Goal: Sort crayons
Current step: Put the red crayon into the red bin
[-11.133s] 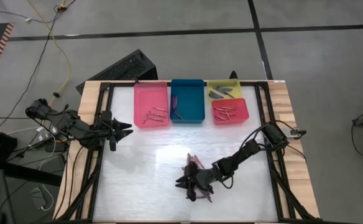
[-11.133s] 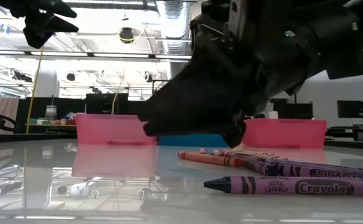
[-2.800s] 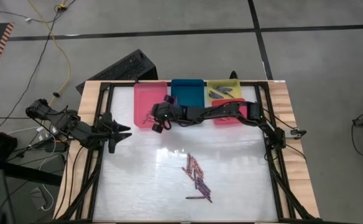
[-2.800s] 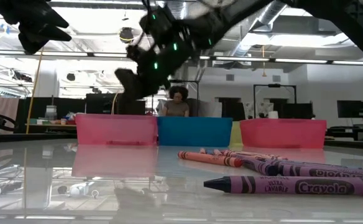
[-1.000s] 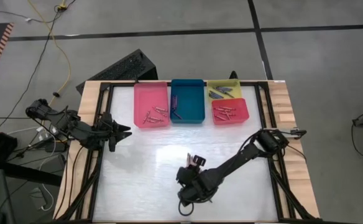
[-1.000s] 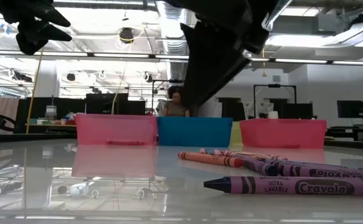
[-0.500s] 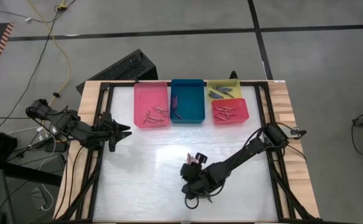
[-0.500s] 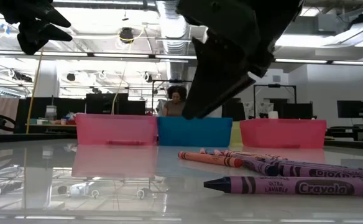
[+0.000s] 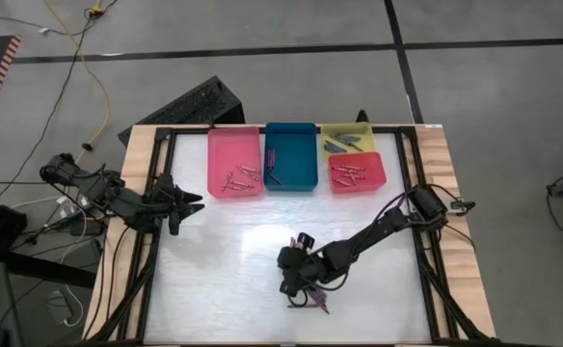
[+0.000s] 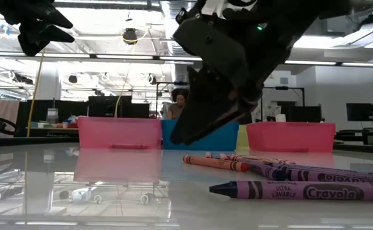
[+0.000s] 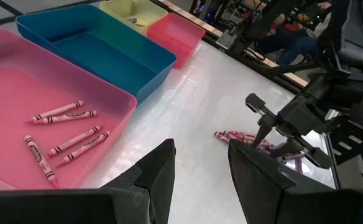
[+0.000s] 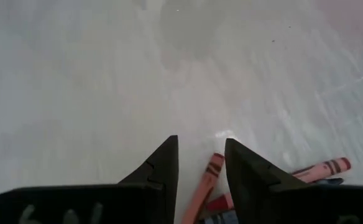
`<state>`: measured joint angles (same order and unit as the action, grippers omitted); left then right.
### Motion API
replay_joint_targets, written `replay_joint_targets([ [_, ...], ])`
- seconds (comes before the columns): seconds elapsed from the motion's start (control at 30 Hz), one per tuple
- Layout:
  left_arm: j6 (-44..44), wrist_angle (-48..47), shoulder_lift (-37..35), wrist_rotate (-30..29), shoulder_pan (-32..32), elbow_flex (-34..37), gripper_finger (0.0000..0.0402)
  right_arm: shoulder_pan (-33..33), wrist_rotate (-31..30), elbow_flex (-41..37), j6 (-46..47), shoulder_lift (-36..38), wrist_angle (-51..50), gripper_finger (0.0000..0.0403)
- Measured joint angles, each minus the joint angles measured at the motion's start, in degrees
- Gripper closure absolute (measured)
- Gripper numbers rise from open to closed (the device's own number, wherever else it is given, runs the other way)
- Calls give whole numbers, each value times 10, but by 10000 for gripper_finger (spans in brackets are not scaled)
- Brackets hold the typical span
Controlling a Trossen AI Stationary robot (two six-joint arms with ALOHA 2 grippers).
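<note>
I have the right gripper low over the loose pile of crayons in the near middle of the surface, its jaws standing a little apart with nothing between them. In the right wrist view a red crayon lies just ahead of the fingertips, with a pink one beside it. I judge this as the approach for the next pick: the jaws need to come down astride one crayon only, close on it, then carry it to the tray of its colour at the far edge. The pink tray, teal tray, yellow tray and red tray already hold some. The left gripper waits above the left edge, jaws apart and empty.
</note>
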<state>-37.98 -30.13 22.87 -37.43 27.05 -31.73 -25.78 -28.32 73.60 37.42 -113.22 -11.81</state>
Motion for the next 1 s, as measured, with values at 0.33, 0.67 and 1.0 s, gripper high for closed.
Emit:
replay_joint_targets([
  [0.33,0,0,0,-1,0,0,262,1,2,0,-4,0,-12,278],
  [0.67,0,0,0,0,0,0,262,1,1,1,-4,-4,-18,278],
  [1.0,2,-4,0,0,0,0,262,8,4,0,2,-18,-41,278],
])
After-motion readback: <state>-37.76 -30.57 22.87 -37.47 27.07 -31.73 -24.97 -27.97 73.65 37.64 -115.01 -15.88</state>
